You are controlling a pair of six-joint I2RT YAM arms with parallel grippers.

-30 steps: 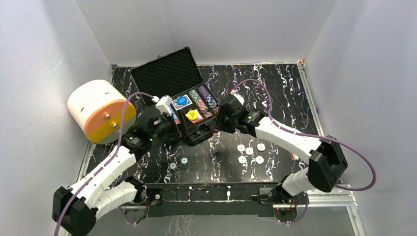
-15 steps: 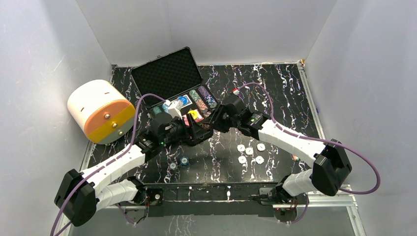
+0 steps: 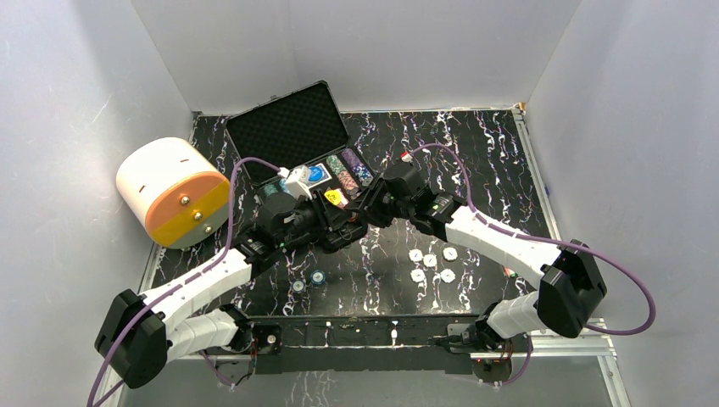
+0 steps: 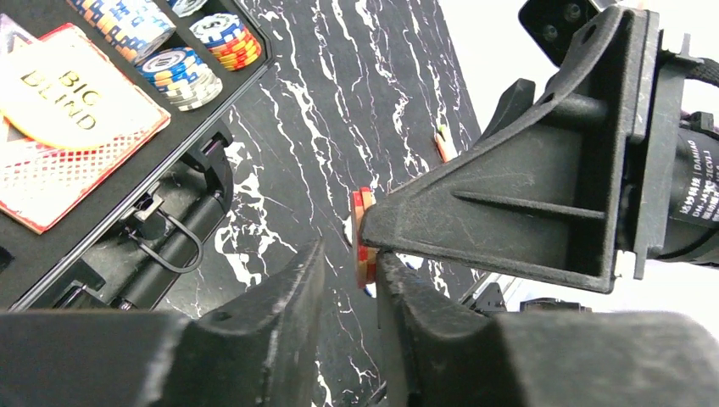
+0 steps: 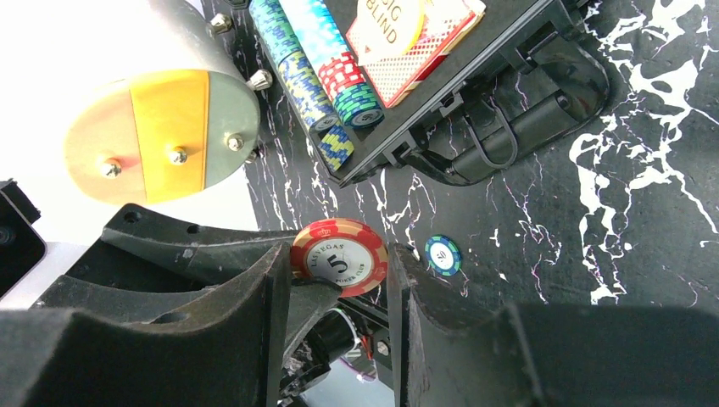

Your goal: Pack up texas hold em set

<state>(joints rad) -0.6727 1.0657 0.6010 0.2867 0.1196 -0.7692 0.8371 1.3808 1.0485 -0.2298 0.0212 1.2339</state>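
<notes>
The black case [image 3: 288, 127] lies open at the back, its tray holding rows of poker chips [image 3: 349, 174], a card deck [image 4: 76, 170] and a yellow "big blind" button [image 4: 51, 102]. In front of it, above the table, my right gripper [image 5: 339, 254] is shut on the rim of a red-and-yellow "5" chip [image 5: 343, 250]. My left gripper [image 4: 349, 254] meets it there, straddling that chip [image 4: 365, 242] edge-on. One left finger [image 4: 407, 288] touches a face of the chip; the other stands a small gap away. Both grippers [image 3: 358, 219] crowd together in the top view.
Several white chips [image 3: 431, 260] lie on the table right of centre. Blue-green chips [image 3: 316, 277] lie near the front; one [image 5: 443, 254] shows in the right wrist view. A big white-and-orange cylinder [image 3: 174, 191] stands at the left wall. A thin orange pen [image 4: 443, 142] lies on the table.
My left arm moved slightly right to the right gripper, and its jaws narrowed around the red chip. The right gripper shifted slightly left, still holding the chip.
</notes>
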